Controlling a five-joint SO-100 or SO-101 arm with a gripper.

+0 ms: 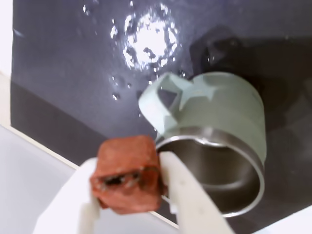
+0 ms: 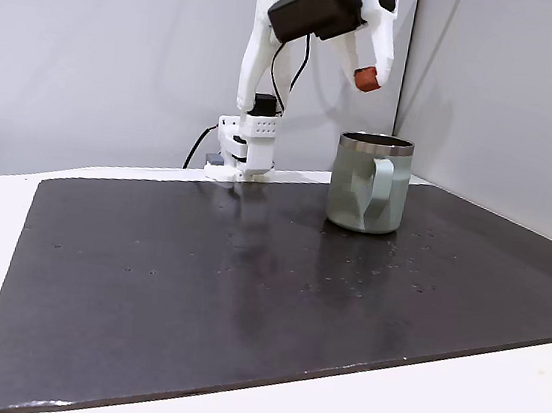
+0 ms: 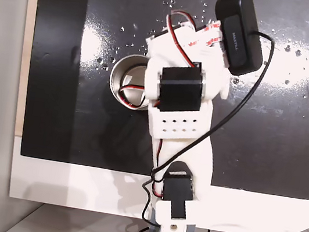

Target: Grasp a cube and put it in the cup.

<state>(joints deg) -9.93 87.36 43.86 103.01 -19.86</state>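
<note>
White claw [image 1: 127, 195] is clamped on terracotta cube [image 1: 127, 173], held in air above & just beside steel rim of grey-green cup [image 2: 370, 183], which stands upright on dark mat [image 2: 245, 293].

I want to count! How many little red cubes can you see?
1. The cube is pinched in the end effector, held up in the air beside the cup.
</note>
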